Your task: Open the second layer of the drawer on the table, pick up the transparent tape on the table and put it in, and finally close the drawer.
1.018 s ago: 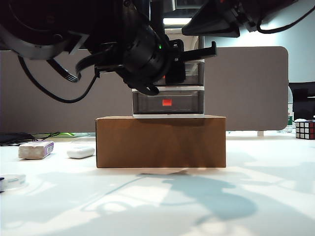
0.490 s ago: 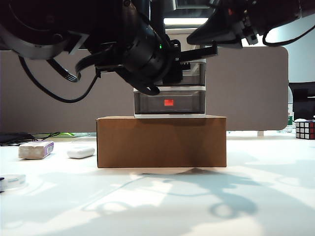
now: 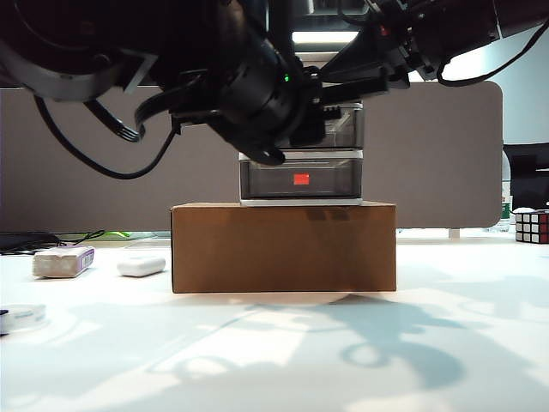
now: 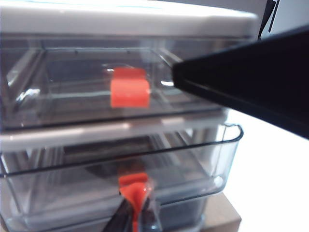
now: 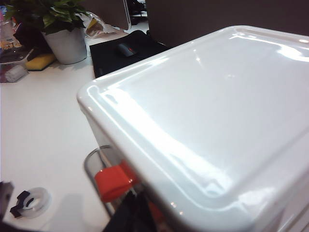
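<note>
The drawer stands on a brown cardboard box, a white frame with smoky tiers and red tabs. In the left wrist view its middle tier sticks out a little. My left gripper is shut on that tier's red tab; from outside, this gripper covers the middle tier. My right gripper is in front of the drawer's top tier and shows as a dark wedge; its jaws are shut. The transparent tape lies far left on the table, also the tape.
The cardboard box carries the drawer. A grey-purple block and a white oblong case lie at left. A puzzle cube sits far right. A grey partition closes the back. A potted plant stands beyond.
My left gripper has closed on the middle tab. The right arm has come down and leftward to the front of the drawer's top tier. Drawer and box have slid slightly to the right.
</note>
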